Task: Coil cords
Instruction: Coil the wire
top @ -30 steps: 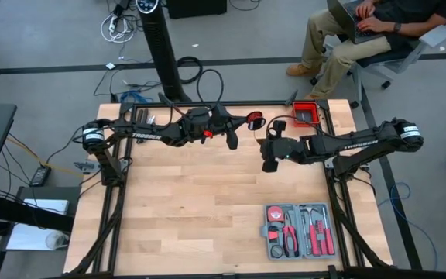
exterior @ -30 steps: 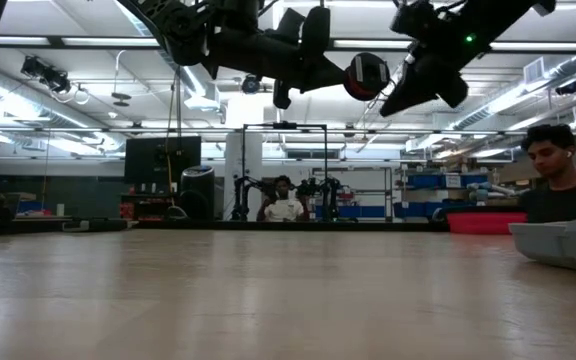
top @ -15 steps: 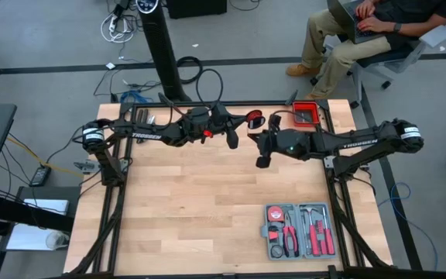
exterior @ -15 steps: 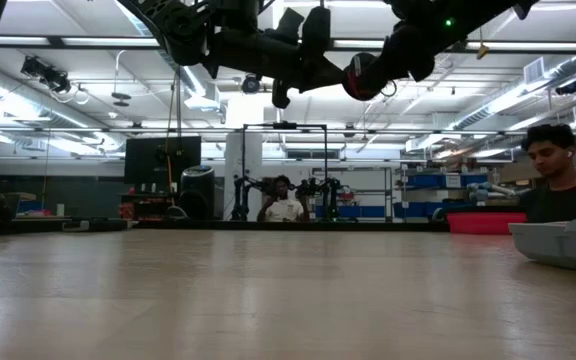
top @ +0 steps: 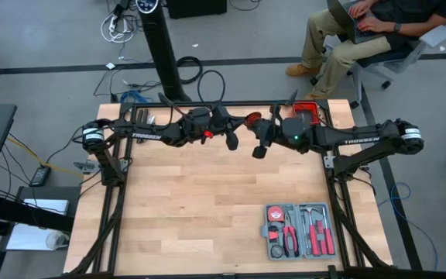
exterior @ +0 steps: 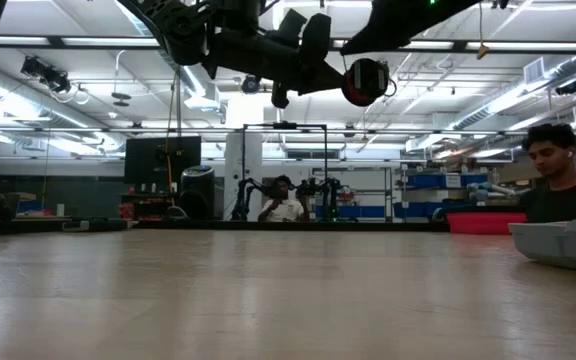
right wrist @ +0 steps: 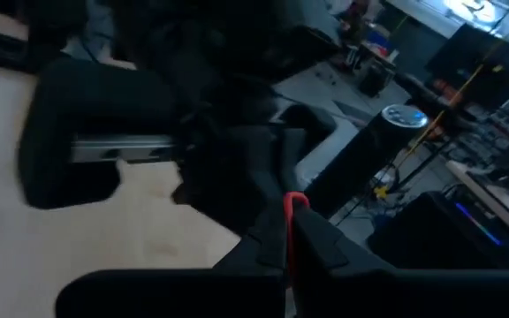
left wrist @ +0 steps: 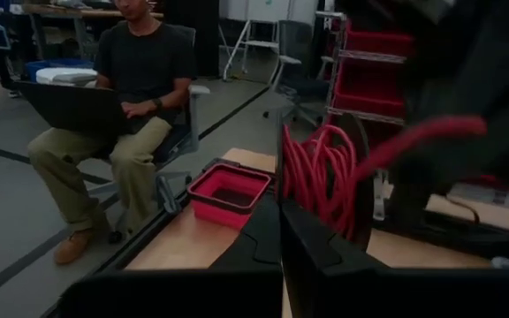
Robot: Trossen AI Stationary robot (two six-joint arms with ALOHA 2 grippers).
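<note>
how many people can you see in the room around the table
3. One person sits with a laptop beyond the table's far right corner; one person sits far back in the low view's middle; one person shows at its right edge, possibly the first again. Others may be hidden.

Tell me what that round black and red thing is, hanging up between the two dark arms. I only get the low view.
Observer: It's a black reel wound with thin bright red cord; the left wrist view shows the windings.
Operator: Who holds it up?
Observer: The left gripper, shut on the reel's rim.
Operator: And the other arm?
Observer: The right gripper is shut on a loose strand of that cord, as its own wrist view shows.
</note>
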